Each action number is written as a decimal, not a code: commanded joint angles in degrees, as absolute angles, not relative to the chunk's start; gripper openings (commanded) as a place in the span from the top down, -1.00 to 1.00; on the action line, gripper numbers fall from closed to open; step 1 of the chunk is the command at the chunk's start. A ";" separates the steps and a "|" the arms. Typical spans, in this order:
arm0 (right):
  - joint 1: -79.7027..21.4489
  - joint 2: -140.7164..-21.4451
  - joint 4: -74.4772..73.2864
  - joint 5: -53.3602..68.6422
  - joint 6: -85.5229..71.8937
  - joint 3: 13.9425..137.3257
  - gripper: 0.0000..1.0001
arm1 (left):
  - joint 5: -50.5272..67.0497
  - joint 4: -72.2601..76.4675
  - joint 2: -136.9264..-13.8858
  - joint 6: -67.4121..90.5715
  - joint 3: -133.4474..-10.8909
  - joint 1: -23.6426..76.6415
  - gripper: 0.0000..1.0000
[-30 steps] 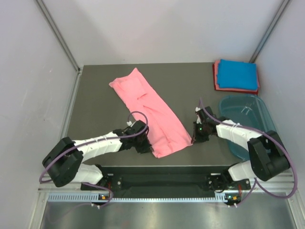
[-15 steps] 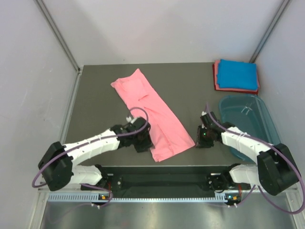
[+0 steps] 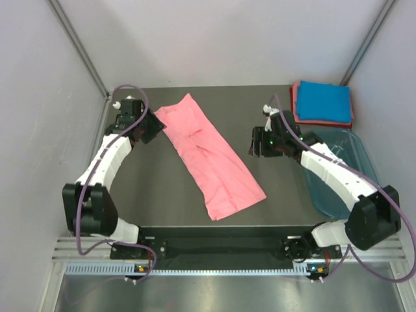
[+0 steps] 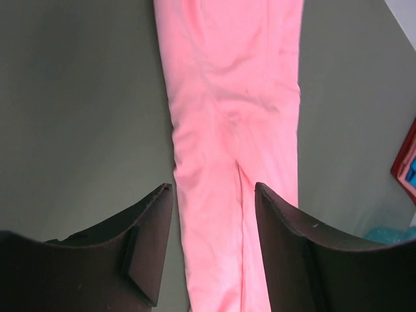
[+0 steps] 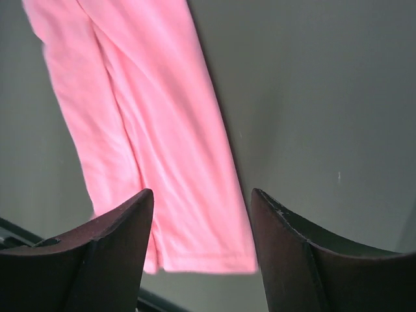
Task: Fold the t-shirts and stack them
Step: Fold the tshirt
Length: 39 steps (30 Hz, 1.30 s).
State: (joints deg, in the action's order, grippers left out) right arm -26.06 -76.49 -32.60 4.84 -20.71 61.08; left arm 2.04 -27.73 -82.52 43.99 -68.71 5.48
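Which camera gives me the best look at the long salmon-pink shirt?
The top external view: the salmon-pink shirt lies there whole, a long diagonal strip with both ends visible. The left wrist view shows only a stretch of it, cut off at top and bottom. The right wrist view shows one end with its hem.

— How are the arms built?
— White shells are seen along both the left arm and the right arm. They are linked by bulky, rounded black joints.

— And the cabling?
— A thin purple cable is run outside each arm in loose loops.

— The ends?
— The left gripper and the right gripper are each fitted with two dark, matte fingers. These are shaped as broad wedges with blunt tips. Both arms are mounted on a black bar.
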 commanded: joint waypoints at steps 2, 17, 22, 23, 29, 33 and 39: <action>-25.05 -84.10 -29.44 9.30 -16.00 73.19 -0.24 | 10.53 -17.77 -93.05 41.22 -72.94 -1.99 -0.11; -24.78 -101.50 -23.04 14.23 -17.22 81.47 -0.15 | 18.45 -8.27 -126.64 37.26 -97.02 -8.96 0.13; -27.68 -108.62 -20.04 13.80 -19.86 87.69 -0.07 | 20.30 -7.47 -133.40 37.88 -102.47 -9.40 0.37; -28.38 -109.42 -19.95 13.36 -19.95 88.58 -0.06 | 20.22 -7.38 -134.11 37.79 -103.18 -9.75 0.38; -31.11 -112.24 -18.81 12.66 -21.88 91.14 -0.02 | 19.77 -6.68 -139.39 36.22 -111.08 -10.72 0.47; -31.55 -113.11 -18.37 12.66 -21.97 90.79 -0.02 | 21.88 -3.87 -142.73 36.74 -116.52 -10.72 0.43; -31.47 -114.17 -19.07 11.25 -21.27 90.79 -0.02 | 29.96 1.21 -147.74 37.88 -122.95 -10.81 0.33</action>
State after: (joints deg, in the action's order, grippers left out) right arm -31.38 -113.62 -20.78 12.47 -21.26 88.25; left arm 24.99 -5.76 -146.36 37.89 -118.65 -10.24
